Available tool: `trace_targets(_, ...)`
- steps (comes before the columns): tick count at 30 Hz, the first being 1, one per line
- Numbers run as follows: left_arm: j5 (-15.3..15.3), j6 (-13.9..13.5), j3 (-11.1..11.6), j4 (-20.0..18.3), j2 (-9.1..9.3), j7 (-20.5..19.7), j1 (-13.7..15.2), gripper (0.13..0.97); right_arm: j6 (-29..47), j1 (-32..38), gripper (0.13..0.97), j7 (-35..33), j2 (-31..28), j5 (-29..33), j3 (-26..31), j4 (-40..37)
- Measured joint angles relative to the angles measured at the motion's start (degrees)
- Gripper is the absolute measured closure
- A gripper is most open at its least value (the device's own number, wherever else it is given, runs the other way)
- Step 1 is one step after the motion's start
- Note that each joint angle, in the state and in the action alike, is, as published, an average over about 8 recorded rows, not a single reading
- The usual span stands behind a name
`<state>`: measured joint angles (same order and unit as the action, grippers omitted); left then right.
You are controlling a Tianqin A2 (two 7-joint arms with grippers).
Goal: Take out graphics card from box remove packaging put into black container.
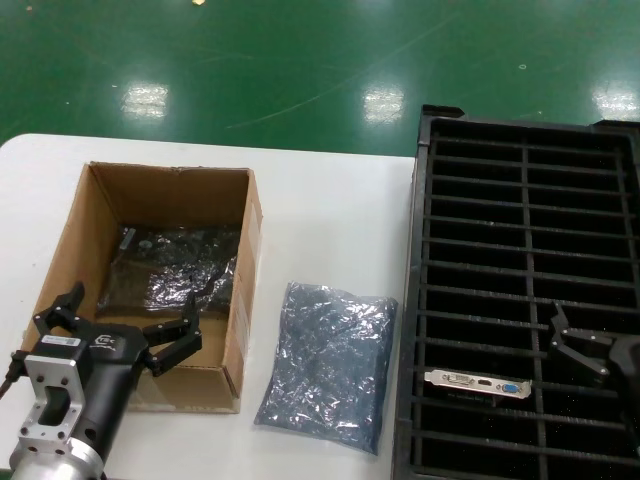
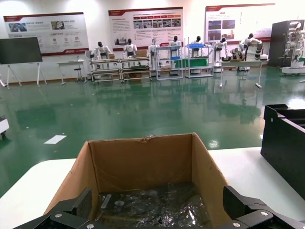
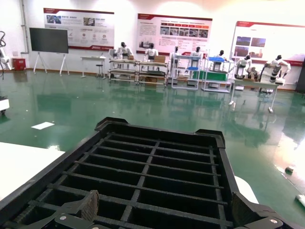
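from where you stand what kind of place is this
Probably a robot lab or training hall: a wide green floor, wall posters, and rows of other robots at benches, with this white table at one station.

Matt corrugated cardboard box (image 1: 160,215), crinkled glossy plastic packaging (image 1: 325,365), matt black plastic container (image 1: 520,230).

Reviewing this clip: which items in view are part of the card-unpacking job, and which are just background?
Job:
- box, bagged item inside
- empty bag on the table
- graphics card, slotted in the black container
- left pincer, open at the box
- right pincer, open above the container

Background:
- white table
- green floor
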<state>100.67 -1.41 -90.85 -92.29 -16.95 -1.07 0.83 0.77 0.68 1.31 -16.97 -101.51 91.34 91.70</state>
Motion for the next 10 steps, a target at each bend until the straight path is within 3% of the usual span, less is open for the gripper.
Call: trace_targets(10,0.0,0.0,0.0,0.0,0.0,0.0,0.0,0.132,0.0,0.0,0.129,0.0,0.0,0.0,0.0,0.0)
